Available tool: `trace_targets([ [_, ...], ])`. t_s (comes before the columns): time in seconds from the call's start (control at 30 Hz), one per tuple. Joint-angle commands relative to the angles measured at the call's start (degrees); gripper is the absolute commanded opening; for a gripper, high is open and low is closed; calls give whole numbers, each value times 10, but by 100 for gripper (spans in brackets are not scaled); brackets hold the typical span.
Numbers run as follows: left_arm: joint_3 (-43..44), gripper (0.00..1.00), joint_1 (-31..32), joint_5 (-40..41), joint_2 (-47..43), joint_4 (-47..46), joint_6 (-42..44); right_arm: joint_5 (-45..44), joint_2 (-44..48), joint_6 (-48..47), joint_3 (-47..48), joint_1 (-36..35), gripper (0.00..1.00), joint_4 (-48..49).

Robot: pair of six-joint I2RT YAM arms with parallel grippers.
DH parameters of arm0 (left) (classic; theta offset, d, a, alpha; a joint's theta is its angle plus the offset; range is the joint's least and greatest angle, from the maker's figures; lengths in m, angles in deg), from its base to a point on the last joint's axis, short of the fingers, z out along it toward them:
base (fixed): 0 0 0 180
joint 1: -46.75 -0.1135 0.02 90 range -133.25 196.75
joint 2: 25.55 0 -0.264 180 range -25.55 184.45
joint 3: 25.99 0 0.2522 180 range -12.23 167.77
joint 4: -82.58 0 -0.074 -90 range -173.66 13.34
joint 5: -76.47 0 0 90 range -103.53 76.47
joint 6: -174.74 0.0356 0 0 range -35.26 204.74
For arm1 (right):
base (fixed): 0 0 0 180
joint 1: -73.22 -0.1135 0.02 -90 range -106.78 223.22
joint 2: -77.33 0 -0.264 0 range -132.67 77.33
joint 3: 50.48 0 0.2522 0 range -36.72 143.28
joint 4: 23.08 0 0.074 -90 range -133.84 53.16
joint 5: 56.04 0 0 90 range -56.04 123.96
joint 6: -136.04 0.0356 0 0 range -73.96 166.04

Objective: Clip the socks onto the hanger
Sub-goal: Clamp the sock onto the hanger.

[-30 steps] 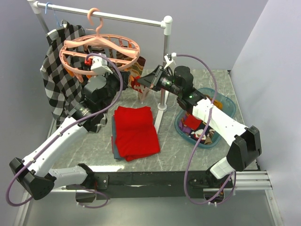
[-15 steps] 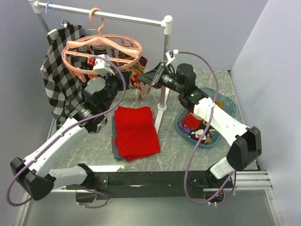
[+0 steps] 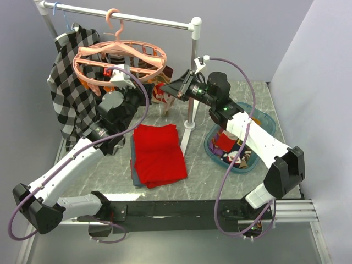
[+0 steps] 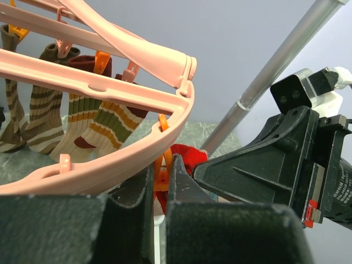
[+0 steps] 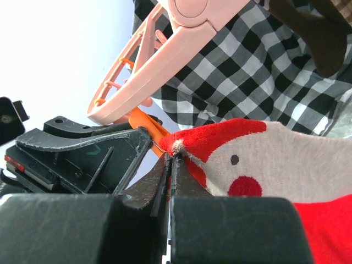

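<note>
The pink hanger [image 3: 118,58] hangs by its hook from the white rail. Several brown and cream striped socks [image 4: 82,118] are clipped along its far side. My left gripper [image 4: 161,176] is shut on an orange clip [image 4: 163,165] dangling under the ring's near edge [image 4: 99,159]. My right gripper [image 5: 171,157] is shut on the cuff of a red and grey sock [image 5: 264,154], and holds that cuff right against the orange clip [image 5: 146,126]. The two grippers meet tip to tip below the ring's right end [image 3: 159,91]. Whether the clip bites the sock is hidden.
The white rail stand's post [image 3: 192,71] rises just behind my right gripper. A black-and-white checked shirt [image 3: 71,93] hangs at the left. A folded red cloth [image 3: 158,154] lies mid-table. A blue basin [image 3: 264,124] with more socks sits at the right.
My right gripper has risen a little toward the ring with the sock. The left gripper and the hanger's near edge have barely moved. Both grippers stay shut.
</note>
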Motion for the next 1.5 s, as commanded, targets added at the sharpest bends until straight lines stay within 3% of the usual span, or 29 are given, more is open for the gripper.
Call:
trace_targets([
  [0.0,-3,5,1,-26,-6,-37,3,19,-8,19,34,6,0,34],
  [0.33,-13,14,0,-35,-5,-53,-13,26,-13,35,41,6,0,42],
  [0.43,-11,30,1,-33,-5,-51,-15,26,-11,34,42,6,0,40],
  [0.47,-10,43,0,-32,-6,-50,-16,25,-10,32,43,6,0,37],
  [0.53,-6,55,1,-32,-12,-45,-17,21,-9,27,42,5,0,32],
  [0.57,-5,65,0,-30,-14,-42,-18,19,-9,24,42,6,0,33],
  [0.67,9,83,0,-23,-23,-19,-23,18,-7,24,40,7,0,36],
  [0.8,44,97,1,-7,-37,30,-51,13,-8,13,44,8,0,28],
  [1.13,101,96,1,44,-73,210,-108,-4,-12,-14,58,8,0,9],
  [1.47,196,85,2,83,2,364,-126,-4,-17,-28,67,7,0,-1],
])
